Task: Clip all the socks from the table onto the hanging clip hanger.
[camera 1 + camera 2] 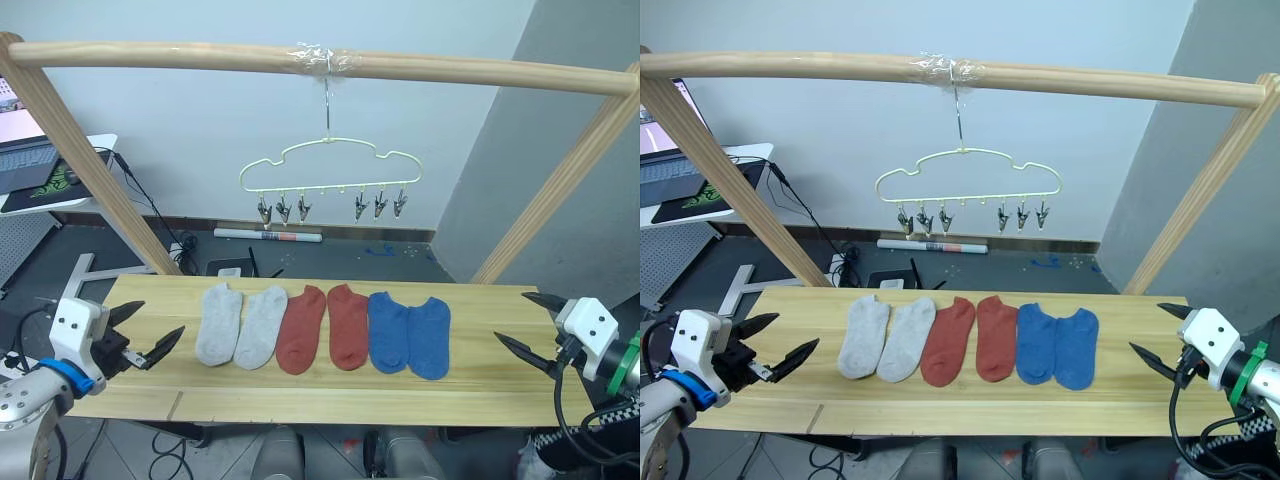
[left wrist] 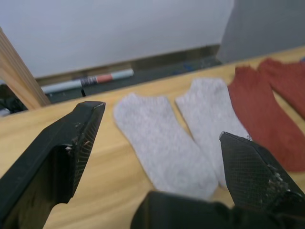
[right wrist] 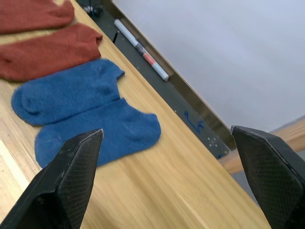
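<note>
Six socks lie in a row on the table: two grey socks, two red socks, two blue socks. The clip hanger hangs above them, its clips bare. The left tool gapes wide near the grey pair; the right tool gapes wide near the blue pair.

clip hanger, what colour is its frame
Pale yellow-cream, the clip hanger with its metal clips; it shows best in the left eye view.
</note>
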`<act>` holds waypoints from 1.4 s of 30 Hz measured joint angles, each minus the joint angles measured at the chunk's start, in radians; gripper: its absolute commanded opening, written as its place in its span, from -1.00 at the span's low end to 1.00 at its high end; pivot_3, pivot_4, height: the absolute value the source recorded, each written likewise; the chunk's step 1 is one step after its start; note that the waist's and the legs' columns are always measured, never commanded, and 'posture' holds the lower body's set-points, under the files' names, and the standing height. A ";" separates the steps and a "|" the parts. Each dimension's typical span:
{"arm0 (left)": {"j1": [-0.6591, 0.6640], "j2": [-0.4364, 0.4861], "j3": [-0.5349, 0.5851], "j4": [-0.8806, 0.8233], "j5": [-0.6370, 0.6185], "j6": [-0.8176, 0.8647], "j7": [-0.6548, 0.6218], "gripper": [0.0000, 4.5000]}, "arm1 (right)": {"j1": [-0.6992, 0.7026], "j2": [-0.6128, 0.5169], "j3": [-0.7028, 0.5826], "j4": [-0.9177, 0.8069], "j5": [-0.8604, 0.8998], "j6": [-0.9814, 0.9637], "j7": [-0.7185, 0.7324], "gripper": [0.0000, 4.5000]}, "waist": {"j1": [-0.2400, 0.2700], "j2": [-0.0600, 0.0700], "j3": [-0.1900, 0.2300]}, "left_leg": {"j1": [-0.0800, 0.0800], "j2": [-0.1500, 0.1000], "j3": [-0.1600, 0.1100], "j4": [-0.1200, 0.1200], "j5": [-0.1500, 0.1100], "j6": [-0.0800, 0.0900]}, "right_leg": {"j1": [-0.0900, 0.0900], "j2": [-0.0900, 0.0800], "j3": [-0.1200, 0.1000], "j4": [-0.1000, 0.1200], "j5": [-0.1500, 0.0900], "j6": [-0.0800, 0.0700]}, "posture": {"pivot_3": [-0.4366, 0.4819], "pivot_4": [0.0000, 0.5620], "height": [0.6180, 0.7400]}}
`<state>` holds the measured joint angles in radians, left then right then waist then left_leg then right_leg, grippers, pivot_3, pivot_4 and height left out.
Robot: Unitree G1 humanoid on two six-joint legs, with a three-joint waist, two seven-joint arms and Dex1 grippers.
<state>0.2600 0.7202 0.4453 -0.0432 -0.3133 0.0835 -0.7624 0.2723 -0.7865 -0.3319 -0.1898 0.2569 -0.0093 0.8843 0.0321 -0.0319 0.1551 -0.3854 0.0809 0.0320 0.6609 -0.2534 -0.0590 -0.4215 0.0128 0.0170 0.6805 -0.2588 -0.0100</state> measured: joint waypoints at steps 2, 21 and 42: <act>-0.008 -0.019 -0.001 -0.004 0.002 0.007 0.025 0.99 | 0.005 0.008 0.003 -0.037 0.001 0.016 -0.003 1.00 | -0.001 0.002 0.003 | 0.000 0.000 0.000 0.000 0.000 0.000 | 0.000 0.000 0.000 0.000 0.000 0.000 | 0.18 -0.37 0.36; -0.287 -0.383 -0.205 -0.188 0.096 0.015 0.402 0.99 | -0.454 0.269 0.406 -0.390 0.039 0.398 -0.231 1.00 | -0.011 -0.002 0.064 | -0.005 0.000 -0.003 0.001 0.000 0.000 | -0.001 0.002 0.001 0.001 0.004 0.008 | 0.01 -0.07 0.36; -0.521 -0.420 -0.242 -0.004 0.115 -0.070 0.430 0.19 | -0.619 0.342 0.483 -0.412 0.061 0.543 -0.285 1.00 | -0.022 -0.001 0.138 | -0.016 0.000 -0.006 0.001 0.000 0.000 | -0.010 0.002 0.000 0.000 0.004 0.009 | -0.10 0.23 0.36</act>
<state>-0.2606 0.2999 0.2028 -0.0476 -0.1987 0.0135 -0.3329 -0.3466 -0.4444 0.1514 -0.6023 0.3183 0.5337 0.5990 0.0096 -0.0330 0.2935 -0.4012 0.0809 0.0257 0.6621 -0.2530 -0.0587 -0.4317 0.0143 0.0171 0.6807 -0.2552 -0.0010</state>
